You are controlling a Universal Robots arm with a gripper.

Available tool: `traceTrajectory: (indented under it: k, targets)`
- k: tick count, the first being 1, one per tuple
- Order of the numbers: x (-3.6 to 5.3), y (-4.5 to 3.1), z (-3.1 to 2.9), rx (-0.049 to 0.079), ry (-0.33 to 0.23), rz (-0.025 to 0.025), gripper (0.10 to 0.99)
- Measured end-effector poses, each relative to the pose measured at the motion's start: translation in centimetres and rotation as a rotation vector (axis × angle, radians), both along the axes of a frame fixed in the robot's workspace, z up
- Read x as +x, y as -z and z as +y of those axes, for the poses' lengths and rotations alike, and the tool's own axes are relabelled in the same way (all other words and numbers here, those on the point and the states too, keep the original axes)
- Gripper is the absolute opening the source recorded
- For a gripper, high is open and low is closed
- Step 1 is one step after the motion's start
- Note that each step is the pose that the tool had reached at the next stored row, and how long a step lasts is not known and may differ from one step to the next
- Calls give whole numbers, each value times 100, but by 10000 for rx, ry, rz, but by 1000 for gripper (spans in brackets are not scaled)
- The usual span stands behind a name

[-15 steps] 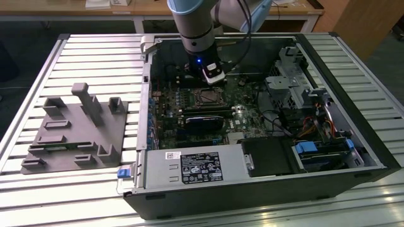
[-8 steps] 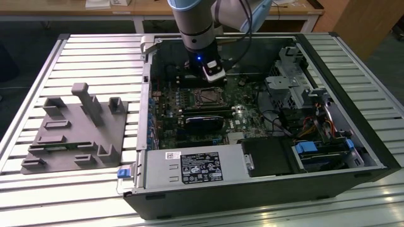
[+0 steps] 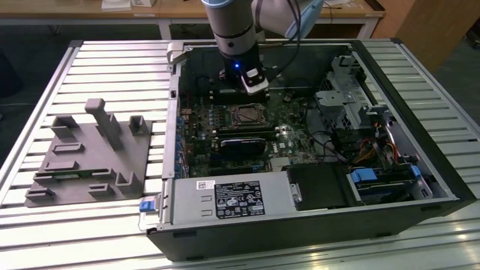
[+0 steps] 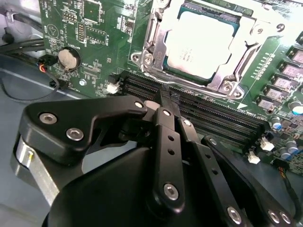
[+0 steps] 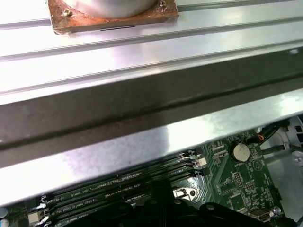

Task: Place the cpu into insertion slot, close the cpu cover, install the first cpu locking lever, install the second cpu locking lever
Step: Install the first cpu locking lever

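Inside the open computer case (image 3: pixel 315 169) on the slatted bench (image 3: pixel 112 73), the cpu (image 4: pixel 201 40) lies seated in the insertion slot (image 3: pixel 244 115), the cpu cover (image 4: pixel 156 33) lowered around its pale face. In the second wrist view the gripper (image 4: pixel 166 97), fingers pressed together and empty, hovers over the black memory slots (image 4: pixel 208 113) at the socket's 6 o'clock. A grey fixture (image 3: pixel 90 154) lies at the case's 9 o'clock.

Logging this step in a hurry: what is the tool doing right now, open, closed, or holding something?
Tool: closed, nothing held, its tips over the long black memory slots beside the pale silver-grey square cpu seated in its socket.
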State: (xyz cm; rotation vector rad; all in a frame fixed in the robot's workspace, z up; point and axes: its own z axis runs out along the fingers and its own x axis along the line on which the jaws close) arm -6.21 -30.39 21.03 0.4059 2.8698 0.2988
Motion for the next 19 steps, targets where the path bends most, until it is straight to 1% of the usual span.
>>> traceTrajectory:
  k: [5, 12, 19]
  targets:
    - [0, -71, 0, 0, 0, 0, 106]
    - [0, -193, 0, -1, 1, 1, 106]
    - [0, -197, 0, -1, 2, 1, 106]
